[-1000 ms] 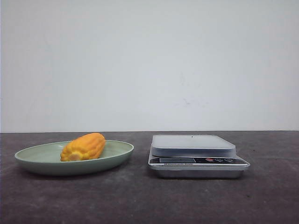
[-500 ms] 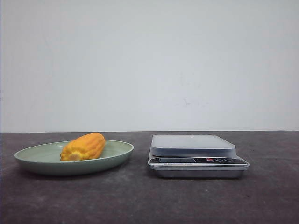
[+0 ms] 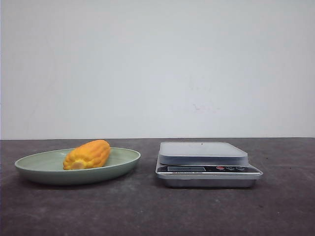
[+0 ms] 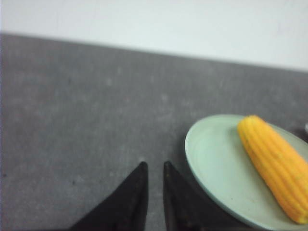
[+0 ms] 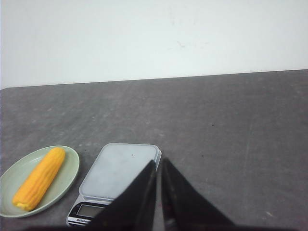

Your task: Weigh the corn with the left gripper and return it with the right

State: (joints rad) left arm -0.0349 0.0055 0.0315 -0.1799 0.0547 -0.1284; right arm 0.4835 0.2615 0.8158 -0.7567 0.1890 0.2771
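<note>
The bumpy orange corn [image 3: 87, 154] lies on a smooth round green plate [image 3: 34, 166] beside the flat grey scale [image 3: 203, 152]; its writing is too small to read. Both end effectors, left [image 4: 154, 166] and right [image 5: 158, 162], are pressed together, holding nothing

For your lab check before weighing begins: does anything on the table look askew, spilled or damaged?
Nothing stands out. The corn lies whole in the green plate, and the kitchen scale sits level beside it with a bare platform.

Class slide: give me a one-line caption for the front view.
Corn lying in a green plate beside an empty kitchen scale on a dark table.
</note>
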